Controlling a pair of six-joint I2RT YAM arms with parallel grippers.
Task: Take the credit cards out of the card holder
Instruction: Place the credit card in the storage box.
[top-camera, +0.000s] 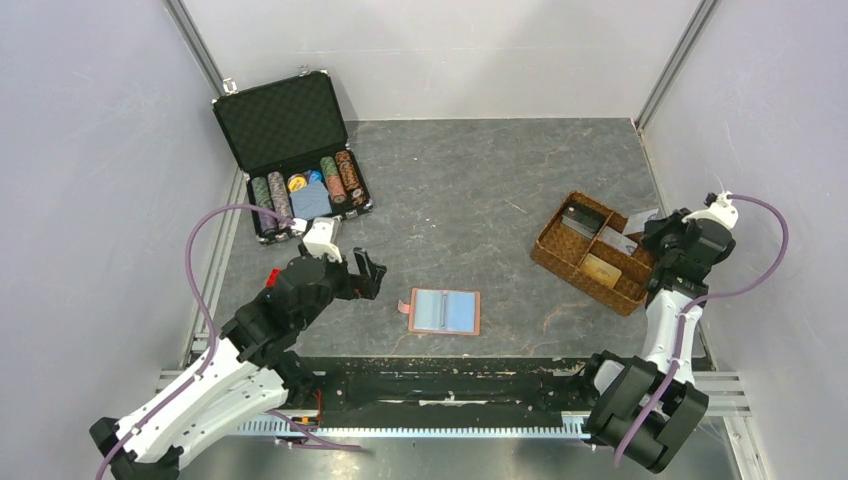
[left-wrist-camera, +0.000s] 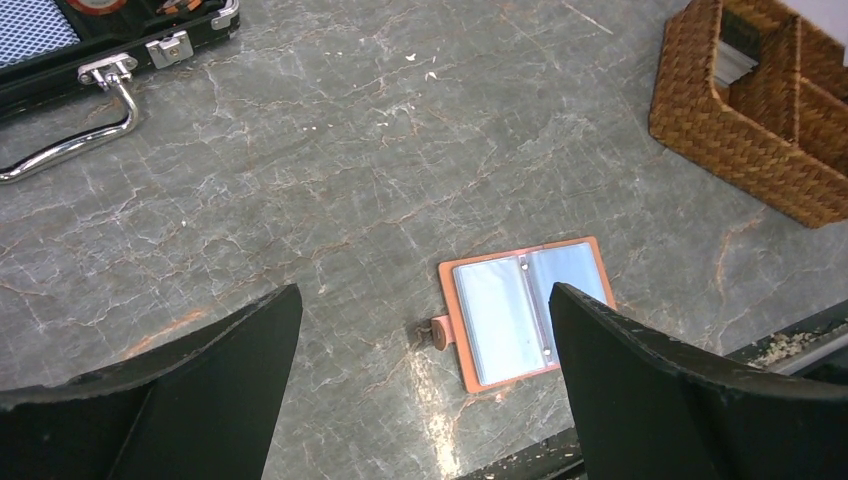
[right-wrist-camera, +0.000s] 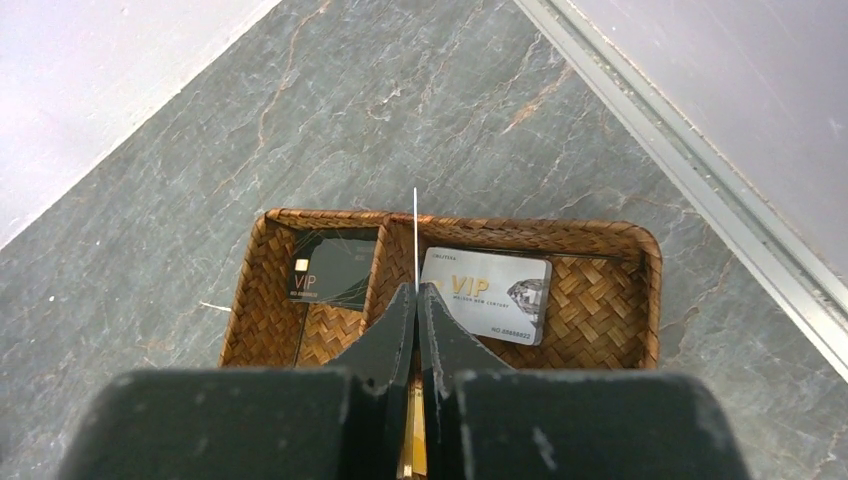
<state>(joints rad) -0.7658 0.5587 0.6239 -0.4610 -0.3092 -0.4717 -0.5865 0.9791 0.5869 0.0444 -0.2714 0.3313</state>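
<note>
Near the front edge of the bench (top-camera: 480, 180), roughly midway between the two arms, the card holder (top-camera: 444, 311) lay open and flat, its pale blue sleeves facing up and its short snap tab (top-camera: 404, 307) pointing left. The left arm's fingers (left-wrist-camera: 230, 380) were spread wide and hung above the bench just left of the holder, touching nothing; in the left wrist view the holder (left-wrist-camera: 525, 310) showed on the bench between the two spread tips. At the right, the right arm's fingers (right-wrist-camera: 390, 340) were pressed together on a credit card (right-wrist-camera: 416, 235), held upright and seen edge-on as a thin white line over a divider of the brown woven tray (right-wrist-camera: 250, 290). A dark VIP card (right-wrist-camera: 330, 270) lay in the compartment on one side of that divider and a pale VIP card (right-wrist-camera: 485, 295) in the compartment on the other. At the far left stood an open black chip case (top-camera: 285, 125) holding rows of striped chips (top-camera: 345, 178).
</note>
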